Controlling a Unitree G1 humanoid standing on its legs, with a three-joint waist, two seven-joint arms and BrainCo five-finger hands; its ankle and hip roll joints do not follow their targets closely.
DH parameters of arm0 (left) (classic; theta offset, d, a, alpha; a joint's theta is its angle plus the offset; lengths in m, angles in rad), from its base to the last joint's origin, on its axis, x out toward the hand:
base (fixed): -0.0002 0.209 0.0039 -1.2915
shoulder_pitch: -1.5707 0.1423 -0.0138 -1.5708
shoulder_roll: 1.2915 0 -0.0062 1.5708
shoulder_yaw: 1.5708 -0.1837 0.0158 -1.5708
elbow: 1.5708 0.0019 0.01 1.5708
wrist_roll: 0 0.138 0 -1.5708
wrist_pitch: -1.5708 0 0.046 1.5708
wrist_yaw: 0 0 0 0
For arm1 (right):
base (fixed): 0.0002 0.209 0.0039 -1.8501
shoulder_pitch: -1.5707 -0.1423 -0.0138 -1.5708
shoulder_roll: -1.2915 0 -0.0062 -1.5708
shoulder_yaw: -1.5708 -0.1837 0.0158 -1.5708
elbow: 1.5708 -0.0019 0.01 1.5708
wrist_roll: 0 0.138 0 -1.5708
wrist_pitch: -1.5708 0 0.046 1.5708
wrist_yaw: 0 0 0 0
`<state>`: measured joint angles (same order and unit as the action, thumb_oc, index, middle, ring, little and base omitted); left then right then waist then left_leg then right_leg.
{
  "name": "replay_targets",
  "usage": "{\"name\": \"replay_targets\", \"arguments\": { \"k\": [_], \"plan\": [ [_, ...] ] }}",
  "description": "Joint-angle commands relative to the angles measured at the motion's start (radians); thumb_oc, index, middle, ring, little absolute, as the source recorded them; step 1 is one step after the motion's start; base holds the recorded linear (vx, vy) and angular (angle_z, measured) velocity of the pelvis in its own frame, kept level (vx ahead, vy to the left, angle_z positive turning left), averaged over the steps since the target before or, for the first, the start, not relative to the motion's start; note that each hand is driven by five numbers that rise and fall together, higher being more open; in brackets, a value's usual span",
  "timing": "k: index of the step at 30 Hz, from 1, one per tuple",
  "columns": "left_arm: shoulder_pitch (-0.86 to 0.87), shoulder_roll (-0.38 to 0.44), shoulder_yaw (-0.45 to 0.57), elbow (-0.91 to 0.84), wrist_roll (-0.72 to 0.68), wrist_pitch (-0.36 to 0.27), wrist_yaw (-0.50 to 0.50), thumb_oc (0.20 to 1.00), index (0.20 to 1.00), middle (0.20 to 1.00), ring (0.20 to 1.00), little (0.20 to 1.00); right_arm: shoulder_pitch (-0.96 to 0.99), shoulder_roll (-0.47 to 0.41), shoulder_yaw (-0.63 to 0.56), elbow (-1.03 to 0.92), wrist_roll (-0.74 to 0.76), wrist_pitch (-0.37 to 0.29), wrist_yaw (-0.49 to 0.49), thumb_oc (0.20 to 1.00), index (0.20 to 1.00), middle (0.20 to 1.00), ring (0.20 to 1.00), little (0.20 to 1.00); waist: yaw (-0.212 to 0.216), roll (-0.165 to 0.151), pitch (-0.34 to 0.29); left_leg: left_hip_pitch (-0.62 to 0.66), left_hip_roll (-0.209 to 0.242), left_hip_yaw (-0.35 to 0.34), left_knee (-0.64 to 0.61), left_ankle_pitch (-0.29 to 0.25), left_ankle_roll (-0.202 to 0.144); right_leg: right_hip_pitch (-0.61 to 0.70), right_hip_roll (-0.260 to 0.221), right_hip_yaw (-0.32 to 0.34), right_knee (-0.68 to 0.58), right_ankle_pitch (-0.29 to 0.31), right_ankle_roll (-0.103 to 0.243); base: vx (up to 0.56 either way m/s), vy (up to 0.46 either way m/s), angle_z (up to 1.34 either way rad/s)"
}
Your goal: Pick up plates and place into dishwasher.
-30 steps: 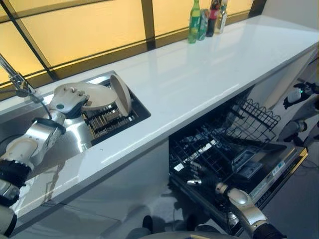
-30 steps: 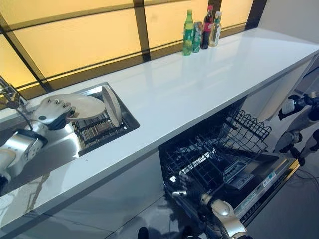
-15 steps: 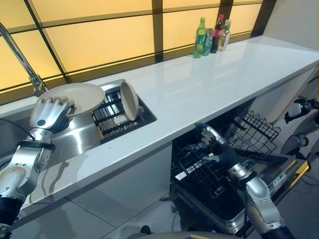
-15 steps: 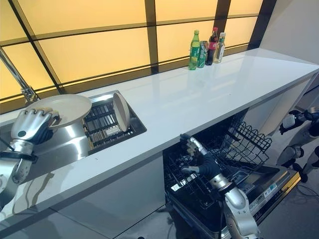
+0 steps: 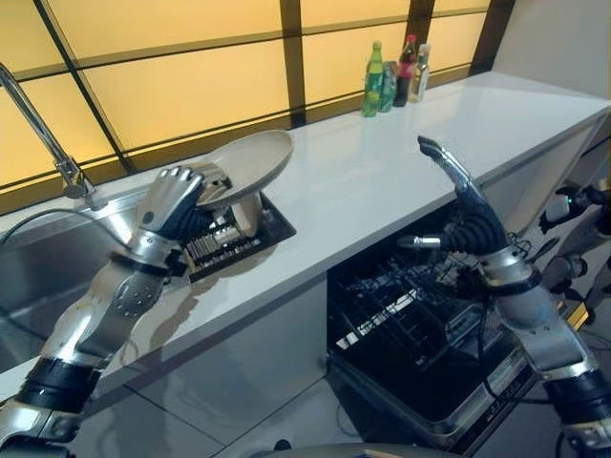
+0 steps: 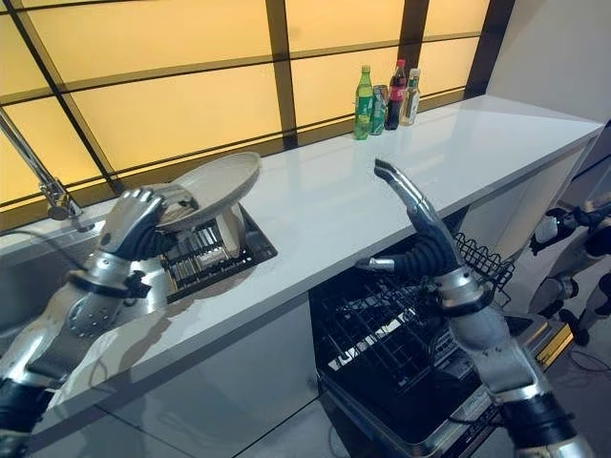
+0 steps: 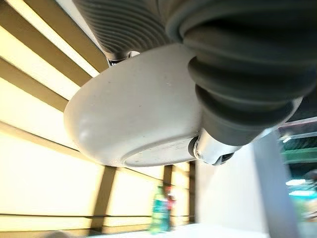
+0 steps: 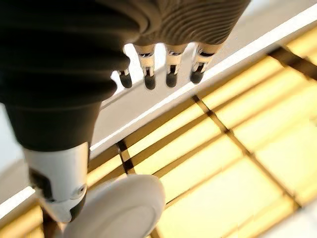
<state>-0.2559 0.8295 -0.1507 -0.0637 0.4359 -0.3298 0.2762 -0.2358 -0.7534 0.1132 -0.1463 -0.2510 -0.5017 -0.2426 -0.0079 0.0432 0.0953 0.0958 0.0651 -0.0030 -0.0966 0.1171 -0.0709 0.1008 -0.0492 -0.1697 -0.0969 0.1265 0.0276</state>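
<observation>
Above the white worktop (image 5: 382,172) by the sink, I am gripping the shallow cream ceramic plate (image 5: 250,160), stiff, slippery, breakable, by its rim with my left hand (image 5: 177,200); right hand (image 5: 468,224) is moving up, fingers straight.

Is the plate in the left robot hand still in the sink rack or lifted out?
Lifted out: the left robot hand holds the plate above the rack.
</observation>
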Motion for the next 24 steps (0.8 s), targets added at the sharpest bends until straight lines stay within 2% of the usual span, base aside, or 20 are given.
{"name": "replay_targets", "arguments": {
  "k": [1,10,24],
  "plan": [
    [-0.158,0.007,-0.048,-0.049,-0.121,-0.045,-0.024,0.200,0.200,0.200,0.200,0.200,-0.179,-0.056,0.058,0.026,-0.116,0.076,-0.109,1.000,1.000,1.000,1.000,1.000,0.022,-0.042,0.028,0.044,-0.065,0.019,0.068,-0.217,0.055,0.022,-0.066,0.046,0.021,-0.118,0.097,-0.02,-0.022,-0.04],
    [-0.269,0.007,-0.155,-0.047,-0.260,-0.062,-0.110,0.200,0.200,0.200,0.200,0.200,-0.362,-0.131,0.175,0.108,-0.189,0.195,-0.135,1.000,1.000,1.000,1.000,1.000,0.029,-0.053,0.017,0.051,-0.059,0.016,0.062,-0.226,0.051,0.030,-0.057,0.056,0.015,-0.126,0.097,-0.01,-0.008,-0.02],
    [-0.395,0.001,-0.281,-0.036,-0.344,-0.092,-0.230,0.200,0.200,0.200,0.200,0.200,-0.572,-0.152,0.344,0.233,-0.149,0.241,-0.033,1.000,1.000,1.000,1.000,1.000,0.049,-0.058,0.001,0.050,-0.062,0.002,0.066,-0.226,0.048,0.038,-0.056,0.041,0.015,-0.133,0.091,0.00,0.000,0.00]
  ]
}}
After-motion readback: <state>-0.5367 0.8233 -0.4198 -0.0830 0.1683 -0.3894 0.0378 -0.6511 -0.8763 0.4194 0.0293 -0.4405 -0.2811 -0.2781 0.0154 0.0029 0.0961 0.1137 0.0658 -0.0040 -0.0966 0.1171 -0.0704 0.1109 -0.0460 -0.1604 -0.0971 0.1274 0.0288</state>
